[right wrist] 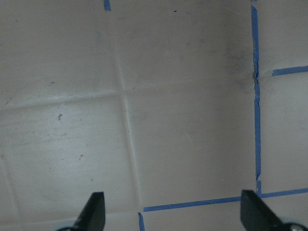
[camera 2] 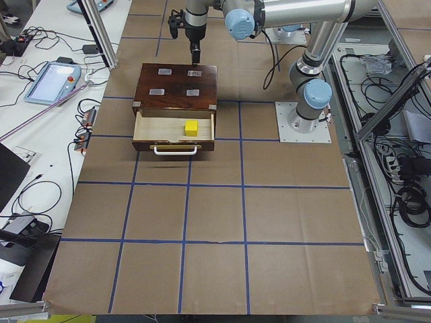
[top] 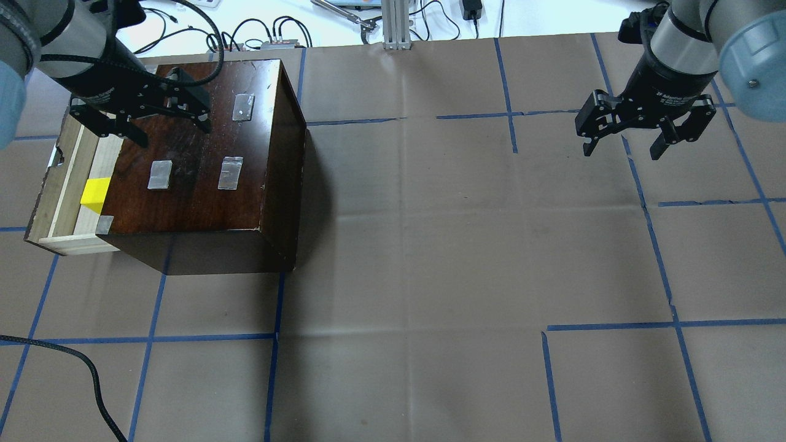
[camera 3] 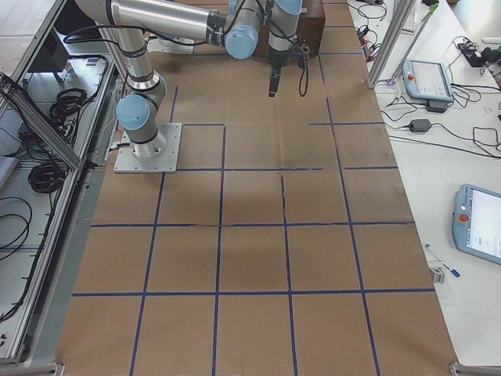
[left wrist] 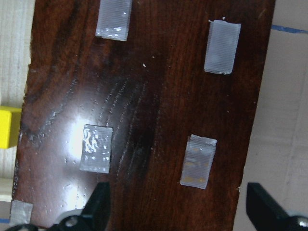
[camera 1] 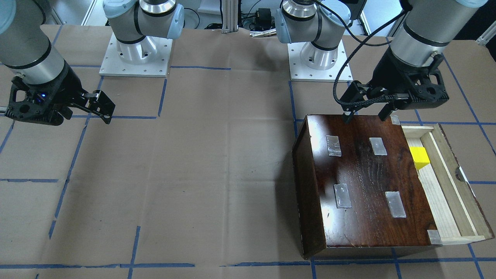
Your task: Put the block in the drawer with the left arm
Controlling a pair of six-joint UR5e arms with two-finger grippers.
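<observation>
Left arm (top: 55, 43), jaws spread wide and empty, poised above the dark top of the cabinet (top: 196, 153), touching nothing. Off to these jaws' left and below them, the block (top: 95, 193) already lies in the pulled-out drawer (camera 1: 461, 201), close against the cabinet's front edge. Under the jaws, four grey tape patches (left wrist: 96, 148) mark the cabinet top. Well apart on the other side, the right arm (top: 681, 55) holds its jaws wide and empty over the bare counter (top: 430, 245).

Judged from this layout, the placing step is done: the block is released and inside. All you have left is to lift the left arm up and away from the cabinet. The task does not ask you to shut the drawer.

Note what you cannot check. The cabinet top hides the drawer's inner part. The left wrist view cuts the block at its edge. Only the left-end view shows the whole pull (camera 2: 176, 151).
</observation>
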